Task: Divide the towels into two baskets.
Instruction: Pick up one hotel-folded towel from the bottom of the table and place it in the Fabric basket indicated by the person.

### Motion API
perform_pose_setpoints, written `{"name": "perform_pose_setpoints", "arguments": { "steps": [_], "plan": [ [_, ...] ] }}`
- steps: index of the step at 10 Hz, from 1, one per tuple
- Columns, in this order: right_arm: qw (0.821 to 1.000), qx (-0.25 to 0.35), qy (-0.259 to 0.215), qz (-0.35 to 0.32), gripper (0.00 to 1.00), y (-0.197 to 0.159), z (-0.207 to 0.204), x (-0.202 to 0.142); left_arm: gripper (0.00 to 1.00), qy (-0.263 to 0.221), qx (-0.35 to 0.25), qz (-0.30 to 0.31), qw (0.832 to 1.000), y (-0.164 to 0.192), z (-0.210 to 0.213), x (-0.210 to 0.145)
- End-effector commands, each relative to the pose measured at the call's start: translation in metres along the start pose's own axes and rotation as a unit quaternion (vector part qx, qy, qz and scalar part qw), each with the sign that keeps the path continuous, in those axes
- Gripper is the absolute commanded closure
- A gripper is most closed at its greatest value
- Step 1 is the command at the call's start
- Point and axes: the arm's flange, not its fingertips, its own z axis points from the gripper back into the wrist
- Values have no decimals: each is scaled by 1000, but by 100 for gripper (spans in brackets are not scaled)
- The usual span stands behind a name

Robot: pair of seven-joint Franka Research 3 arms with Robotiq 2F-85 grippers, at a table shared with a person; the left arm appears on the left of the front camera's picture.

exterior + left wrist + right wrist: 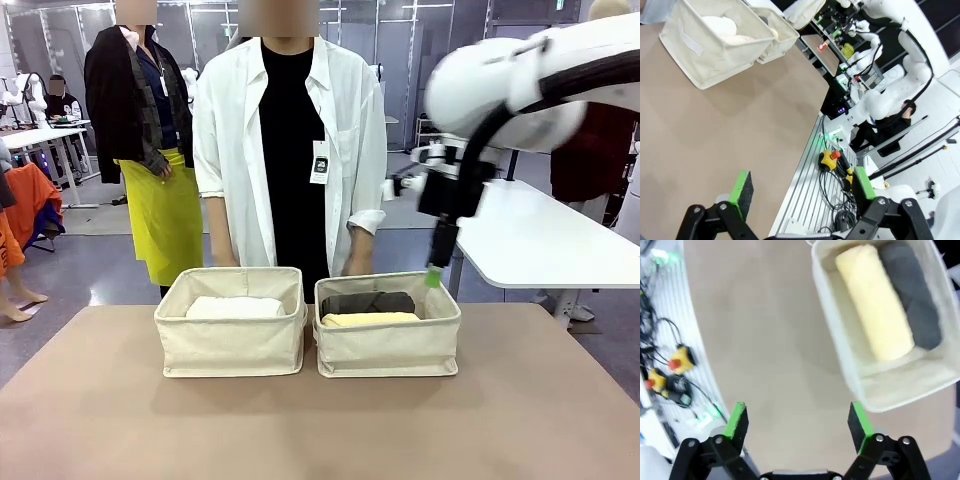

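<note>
Two cream baskets are set side by side on the desk [100, 420]; the left basket [232, 345] is seen to hold a white towel [235, 307]; the right basket [390, 345] holds a dark grey towel [367, 302] behind a pale yellow towel [370, 320]; the right gripper [797, 422] is held wide open and empty above the desk; the left gripper [802, 192] is likewise spread, nothing grasped.

You're looking across a tan table [100, 420] at a grey floor [90, 265], a white desk [540, 240] at right, glass partitions [400, 50] behind.
</note>
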Motion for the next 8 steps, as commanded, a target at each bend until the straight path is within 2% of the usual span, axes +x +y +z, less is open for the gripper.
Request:
{"name": "perform_pose_setpoints", "arguments": {
  "steps": [1, 2, 4, 6, 8],
  "plan": [
    [990, 51, -107, -69, 0, 8, -10, -74, 0, -4, -1, 1, 1000, -6, 1, -1],
    [976, 90, -163, -112, 0, 3, -14, -108, 0, -4, -1, 1, 1000, -6, 1, -1],
    [929, 164, -269, -192, 0, -22, -27, -187, 0, -4, -1, 1, 1000, -6, 1, -1],
    [880, 233, -327, -254, 0, -43, -36, -268, 0, -4, -1, 1, 1000, -6, 1, -1],
    [840, 272, -366, -293, 0, -49, -40, -342, 0, -4, -1, 1, 1000, -6, 1, -1]
  ]
}}
